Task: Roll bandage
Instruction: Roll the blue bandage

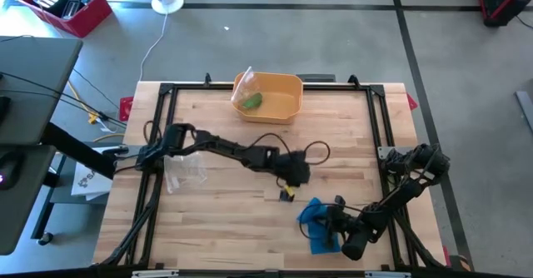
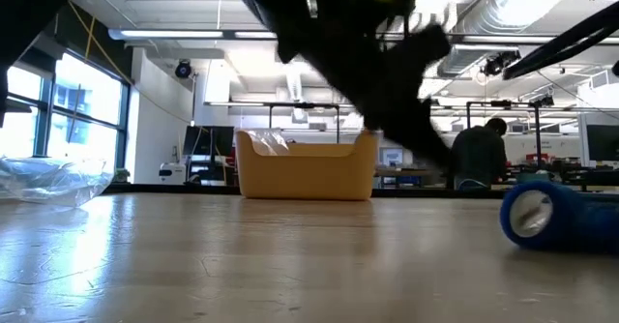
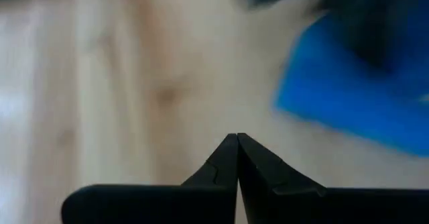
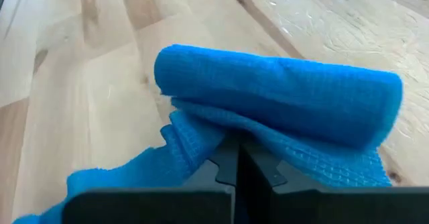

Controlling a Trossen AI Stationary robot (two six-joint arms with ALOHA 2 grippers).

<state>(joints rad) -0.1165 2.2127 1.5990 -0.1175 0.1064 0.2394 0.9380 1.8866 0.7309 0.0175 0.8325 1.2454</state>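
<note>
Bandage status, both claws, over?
Left claw shut, empty, mid-table beside the blue bandage. Right claw shut on bandage's loose tail; roll partly wound. Plastic bag and yellow bin sit clear.

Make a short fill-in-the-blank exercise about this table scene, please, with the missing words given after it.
1. The bandage is ____ in colour.
2. The right gripper is shut on the ____.
3. The yellow bin holds a ____ item.
4. The left gripper holds ____.

Missing words: blue; bandage; green; nothing
</note>
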